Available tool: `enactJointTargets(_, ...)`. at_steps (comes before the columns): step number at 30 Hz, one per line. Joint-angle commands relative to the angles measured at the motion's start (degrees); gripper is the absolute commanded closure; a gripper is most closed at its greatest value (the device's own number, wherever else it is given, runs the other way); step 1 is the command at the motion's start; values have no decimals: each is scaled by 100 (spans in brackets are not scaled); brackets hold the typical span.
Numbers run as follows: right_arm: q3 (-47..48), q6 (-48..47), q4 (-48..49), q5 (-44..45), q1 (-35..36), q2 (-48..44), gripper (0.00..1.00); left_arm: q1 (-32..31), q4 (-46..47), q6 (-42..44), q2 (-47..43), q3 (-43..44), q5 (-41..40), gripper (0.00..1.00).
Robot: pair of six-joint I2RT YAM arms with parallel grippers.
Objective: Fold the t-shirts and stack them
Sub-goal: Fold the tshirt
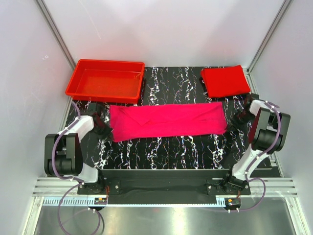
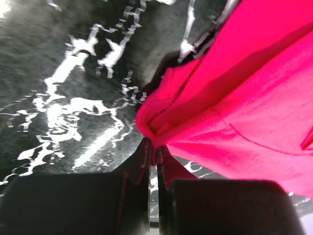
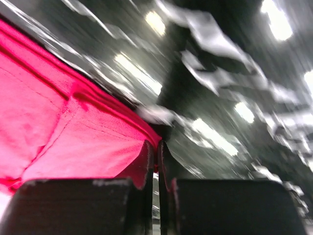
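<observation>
The magenta-pink t-shirt (image 1: 166, 121) lies folded into a long strip across the middle of the black marbled table. My left gripper (image 1: 103, 128) is shut on its left end; the left wrist view shows the jaws (image 2: 156, 152) pinching a bunched corner of the cloth (image 2: 234, 98). My right gripper (image 1: 234, 122) is shut on its right end; the right wrist view shows the hem (image 3: 73, 122) caught between the closed fingertips (image 3: 156, 147). The red t-shirt (image 1: 225, 81) lies folded as a rectangle at the back right.
A rigid red plastic tray (image 1: 105, 80) stands at the back left, just behind the shirt's left end. White walls close in the table on three sides. The arm bases are at the near edge.
</observation>
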Motion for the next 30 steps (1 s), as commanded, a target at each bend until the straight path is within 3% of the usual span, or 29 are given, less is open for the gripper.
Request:
enactJointTargets(1, -536, -8, -448, 954, 19, -593, 100, 164, -217, 139, -309, -49, -553, 100)
enactJointTargets(6, -1334, 273, -677, 849, 19, -1515, 100, 331, -639, 34, -968, -234, -887, 98)
enactJointTargets(8, -1381, 309, -764, 743, 81, -1693, 100, 384, -805, 8, -1224, -225, -992, 74)
enactJointTargets(10, -1214, 344, -957, 463, 98, -1842, 84, 393, -894, 16, -1382, -25, -1037, 51)
enactJointTargets(11, -1066, 292, -1010, 349, 98, -1878, 60, 393, -998, 51, -1435, 81, -1098, 37)
enactJointTargets(13, -881, 55, -1212, 233, 142, -2000, 46, 376, -1070, 227, -1505, 336, -1116, 33)
enactJointTargets(17, -354, -280, -1441, 558, 519, -2422, 37, -1, -1194, 412, -1601, 908, -1056, 34)
enactJointTargets(19, -212, -350, -1451, 664, 1169, -2484, 30, -240, -859, 421, -1690, 874, -720, 36)
enactJointTargets(23, 68, -272, -1178, 313, 1907, -2415, 31, -1255, 667, 26, -1095, 846, 736, 39)
enactJointTargets(27, 412, -411, -1081, 85, 2418, -2151, 34, -1996, 934, -107, 13, 1574, 809, 44)
enactJointTargets(30, 413, -447, -985, 5, 2603, -2220, 34, -2278, 1197, -194, 594, 1708, 712, 58)
